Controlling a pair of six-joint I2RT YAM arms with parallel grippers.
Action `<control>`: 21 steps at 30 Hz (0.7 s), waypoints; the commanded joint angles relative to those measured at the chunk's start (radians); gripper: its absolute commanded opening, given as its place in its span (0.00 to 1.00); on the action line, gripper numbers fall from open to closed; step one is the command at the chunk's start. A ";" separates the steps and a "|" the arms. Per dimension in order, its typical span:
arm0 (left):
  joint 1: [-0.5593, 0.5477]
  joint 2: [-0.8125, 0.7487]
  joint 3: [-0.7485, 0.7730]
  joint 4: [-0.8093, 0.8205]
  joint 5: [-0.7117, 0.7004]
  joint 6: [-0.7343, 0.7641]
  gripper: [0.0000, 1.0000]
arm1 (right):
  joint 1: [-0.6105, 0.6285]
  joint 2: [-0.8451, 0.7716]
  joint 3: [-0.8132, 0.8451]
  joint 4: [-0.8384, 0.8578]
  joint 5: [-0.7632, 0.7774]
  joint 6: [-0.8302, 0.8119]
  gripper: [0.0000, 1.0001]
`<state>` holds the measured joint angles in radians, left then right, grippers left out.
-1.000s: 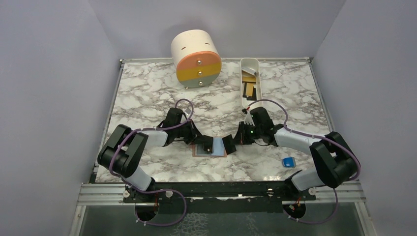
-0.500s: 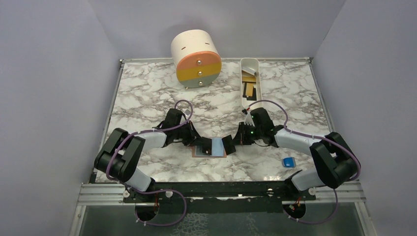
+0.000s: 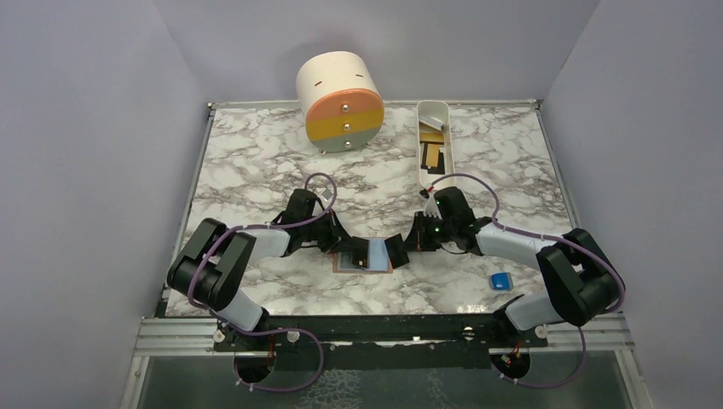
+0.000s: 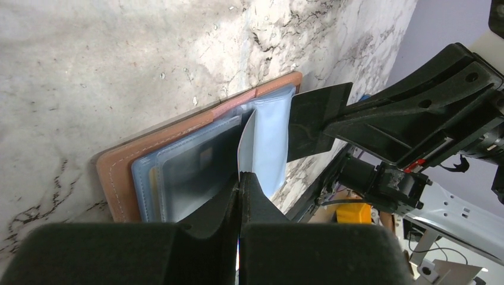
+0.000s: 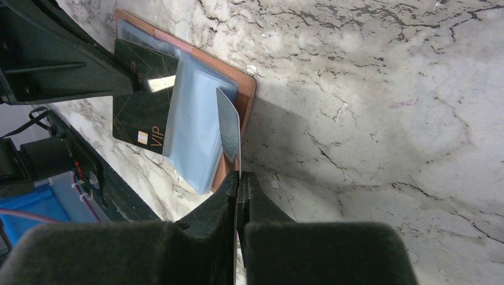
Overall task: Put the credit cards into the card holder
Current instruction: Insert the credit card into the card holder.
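Observation:
The tan card holder [image 3: 342, 267] lies open near the table's front edge, between both grippers. My left gripper [image 4: 240, 175] is shut on a black card marked VIP. My right gripper [image 5: 239, 173] is shut on a thin dark credit card [image 5: 229, 127], which reaches over the right half of the holder [image 5: 246, 89]. From the left wrist this card [image 4: 316, 119] is a black rectangle at the right fingers' tip. The VIP card is at the holder's left half, in the left fingers.
A long white tray [image 3: 449, 141] at the back right holds tan and dark cards. A round white drum with an orange, yellow and grey face [image 3: 341, 106] stands at the back. A small blue block [image 3: 500, 280] lies front right, beside the right arm.
Almost nothing: the left arm's elbow has shifted slightly. Both grippers stay shut at the card holder.

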<state>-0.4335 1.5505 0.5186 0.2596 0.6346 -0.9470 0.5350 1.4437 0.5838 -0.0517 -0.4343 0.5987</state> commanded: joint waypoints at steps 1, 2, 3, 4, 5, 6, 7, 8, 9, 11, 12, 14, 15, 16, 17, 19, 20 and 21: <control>-0.008 0.033 -0.020 0.026 0.017 0.035 0.00 | 0.005 0.019 -0.020 -0.015 0.040 -0.008 0.01; -0.005 0.037 -0.020 0.026 0.021 0.038 0.00 | 0.004 0.020 -0.019 -0.016 0.040 -0.009 0.01; -0.006 0.043 -0.019 0.026 0.022 0.040 0.00 | 0.005 0.019 -0.018 -0.017 0.040 -0.011 0.01; -0.006 0.049 -0.019 0.025 0.025 0.041 0.00 | 0.005 0.019 -0.017 -0.019 0.040 -0.011 0.01; -0.006 0.056 -0.019 0.024 0.029 0.042 0.00 | 0.006 0.018 -0.016 -0.020 0.040 -0.011 0.01; -0.006 0.061 -0.017 0.023 0.032 0.044 0.00 | 0.005 0.017 -0.017 -0.020 0.040 -0.011 0.01; -0.007 0.068 -0.016 0.022 0.034 0.046 0.00 | 0.005 0.017 -0.017 -0.020 0.041 -0.011 0.01; -0.006 0.074 -0.015 0.021 0.035 0.046 0.00 | 0.005 0.017 -0.018 -0.019 0.042 -0.012 0.01; -0.007 0.076 -0.016 0.020 0.033 0.048 0.00 | 0.005 0.016 -0.019 -0.020 0.043 -0.013 0.01; -0.007 0.078 -0.015 0.020 0.025 0.047 0.00 | 0.005 0.016 -0.019 -0.019 0.043 -0.011 0.01; -0.007 0.076 -0.015 0.020 0.020 0.044 0.00 | 0.005 0.016 -0.021 -0.019 0.044 -0.011 0.01; -0.008 0.068 -0.012 0.013 0.005 0.038 0.02 | 0.005 0.013 -0.021 -0.019 0.045 -0.010 0.01; -0.007 0.062 -0.008 0.002 -0.006 0.038 0.07 | 0.005 0.012 -0.020 -0.020 0.046 -0.010 0.01; -0.007 0.056 -0.001 -0.018 -0.021 0.042 0.12 | 0.005 0.010 -0.019 -0.022 0.047 -0.011 0.01; -0.008 0.048 0.010 -0.044 -0.035 0.048 0.16 | 0.005 0.008 -0.018 -0.023 0.049 -0.011 0.01; -0.008 0.032 0.040 -0.102 -0.063 0.073 0.25 | 0.005 0.008 -0.015 -0.028 0.051 -0.014 0.01; -0.008 0.027 0.060 -0.137 -0.078 0.087 0.28 | 0.005 0.007 -0.014 -0.029 0.052 -0.016 0.01; -0.007 0.023 0.077 -0.164 -0.089 0.100 0.31 | 0.005 0.007 -0.014 -0.031 0.052 -0.017 0.01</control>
<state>-0.4347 1.6009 0.5385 0.2497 0.6430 -0.9207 0.5350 1.4437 0.5838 -0.0517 -0.4316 0.5983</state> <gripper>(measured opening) 0.255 0.015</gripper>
